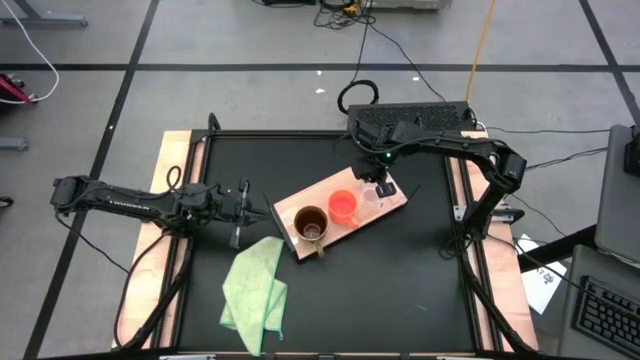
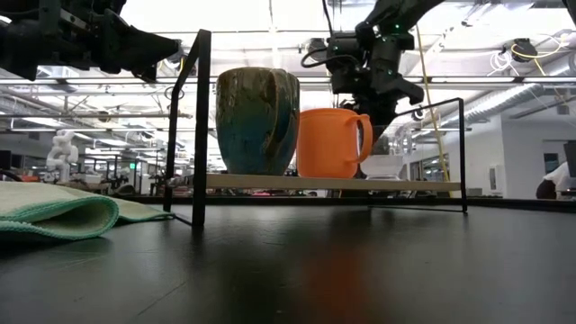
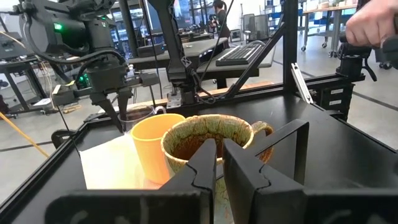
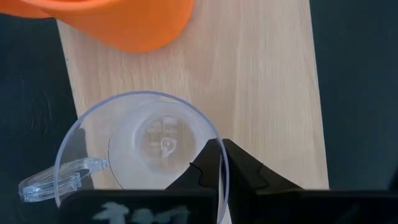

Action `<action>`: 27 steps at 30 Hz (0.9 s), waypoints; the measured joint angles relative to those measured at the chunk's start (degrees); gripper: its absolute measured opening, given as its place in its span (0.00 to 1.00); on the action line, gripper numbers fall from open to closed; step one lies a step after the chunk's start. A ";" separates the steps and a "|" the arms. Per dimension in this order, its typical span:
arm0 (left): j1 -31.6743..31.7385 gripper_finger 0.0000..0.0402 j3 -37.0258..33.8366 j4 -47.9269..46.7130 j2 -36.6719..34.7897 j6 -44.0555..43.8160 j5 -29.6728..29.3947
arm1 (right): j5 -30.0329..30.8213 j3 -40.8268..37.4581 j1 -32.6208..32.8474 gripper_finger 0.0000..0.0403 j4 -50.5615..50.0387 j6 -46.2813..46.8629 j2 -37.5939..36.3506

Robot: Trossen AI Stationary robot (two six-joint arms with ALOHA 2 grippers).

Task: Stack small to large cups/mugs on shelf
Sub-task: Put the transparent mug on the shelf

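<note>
The light-wood shelf [image 1: 392, 203] lies slantwise on the black table. On it stand, in a row, the brown mug [image 1: 310, 225], the orange-red mug [image 1: 343, 206] and the small clear glass cup [image 1: 370, 200], each on its base. The mugs also show in the low view as the brown mug [image 2: 257, 121] and the orange-red mug [image 2: 329, 142], with the clear cup [image 2: 382, 166] beside them. My right gripper [image 1: 376, 184] stands over the clear cup, shut on its rim. My left gripper [image 1: 262, 211] hovers, shut, off the shelf's left end, facing the brown mug [image 3: 211, 134]. My right gripper [image 4: 222, 155] pinches the clear cup's rim [image 4: 216, 138] on the side opposite its tab handle [image 4: 50, 182]. One finger is inside the cup and one outside. The fingers come from above, pointing down. The cup stands upright with its base on the shelf [image 4: 261, 93].
A light green cloth [image 1: 255, 290] lies crumpled on the table's near left part. The table has raised black frame posts [image 2: 200, 126] around it. A person's hand [image 3: 373, 25] shows in the room beyond the table.
</note>
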 joint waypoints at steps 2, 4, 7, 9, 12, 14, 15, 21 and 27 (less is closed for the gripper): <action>0.00 0.08 0.00 0.00 0.00 -0.05 0.00 | -0.16 -0.47 -0.02 0.00 0.53 -0.45 -0.08; -0.01 0.08 0.00 0.00 0.00 -0.22 0.00 | -0.27 -0.84 -0.02 0.00 0.99 -1.12 -0.14; -0.02 0.08 0.00 0.00 0.00 -0.26 0.00 | -0.33 -1.22 -0.02 0.00 1.64 -1.18 -0.20; 0.00 0.08 0.00 0.00 0.00 -0.25 0.00 | -0.33 -1.38 -0.02 0.00 1.89 -1.22 -0.20; -0.02 0.08 0.00 0.00 0.00 -0.27 0.00 | -0.31 -1.39 -0.02 0.00 1.92 -2.13 -0.20; 0.00 0.08 0.00 0.00 0.00 -0.31 0.00 | -0.31 -1.41 -0.02 0.00 1.92 -2.92 -0.20; -0.01 0.08 0.00 0.01 0.00 -0.35 0.00 | -0.30 -1.42 -0.02 0.00 1.92 -3.21 -0.20; 0.00 0.08 0.00 0.00 0.00 -1.26 0.02 | -1.42 -1.44 -0.02 0.00 1.98 -4.33 -0.15; 0.00 0.08 0.00 0.01 0.00 -1.31 0.02 | -2.71 -1.46 -0.02 0.00 2.12 -3.96 -0.09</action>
